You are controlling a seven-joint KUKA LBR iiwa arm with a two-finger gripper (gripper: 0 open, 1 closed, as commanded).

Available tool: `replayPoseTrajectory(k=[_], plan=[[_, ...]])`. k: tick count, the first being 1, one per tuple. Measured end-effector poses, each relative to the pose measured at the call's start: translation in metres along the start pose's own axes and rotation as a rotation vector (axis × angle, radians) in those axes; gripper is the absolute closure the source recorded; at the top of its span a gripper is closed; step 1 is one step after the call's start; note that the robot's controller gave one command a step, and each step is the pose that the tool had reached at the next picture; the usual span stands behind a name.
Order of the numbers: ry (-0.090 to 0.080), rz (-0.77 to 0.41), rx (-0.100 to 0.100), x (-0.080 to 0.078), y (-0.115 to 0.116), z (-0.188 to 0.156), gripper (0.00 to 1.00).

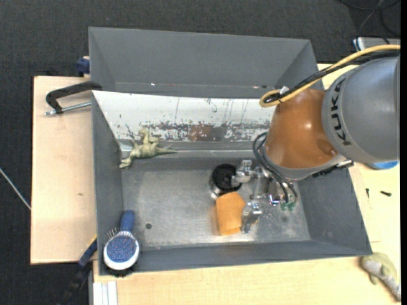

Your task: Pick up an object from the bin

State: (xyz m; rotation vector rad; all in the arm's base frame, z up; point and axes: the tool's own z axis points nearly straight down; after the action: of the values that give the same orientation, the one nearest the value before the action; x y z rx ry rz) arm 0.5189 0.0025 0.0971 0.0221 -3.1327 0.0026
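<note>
Toward four o'clock on the grey bin (172,208) floor, an orange block (229,213) is lying, likely light and soft like foam. Your gripper (253,210) is hanging at its three o'clock edge; open or closed, you cannot tell. You are best gripping its flat opposite sides. A black round thing (222,178) is lying at its twelve o'clock.
</note>
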Motion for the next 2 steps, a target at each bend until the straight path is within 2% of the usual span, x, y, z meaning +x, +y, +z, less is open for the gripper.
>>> replayPoseTrajectory(k=[1, 2], plan=[[-0.001, -0.038, 0.002, -0.0037, 0.0009, 0.0018, 0.00], [0.000, 0.007, -0.001, -0.0052, 0.0042, 0.0034, 0.00]])
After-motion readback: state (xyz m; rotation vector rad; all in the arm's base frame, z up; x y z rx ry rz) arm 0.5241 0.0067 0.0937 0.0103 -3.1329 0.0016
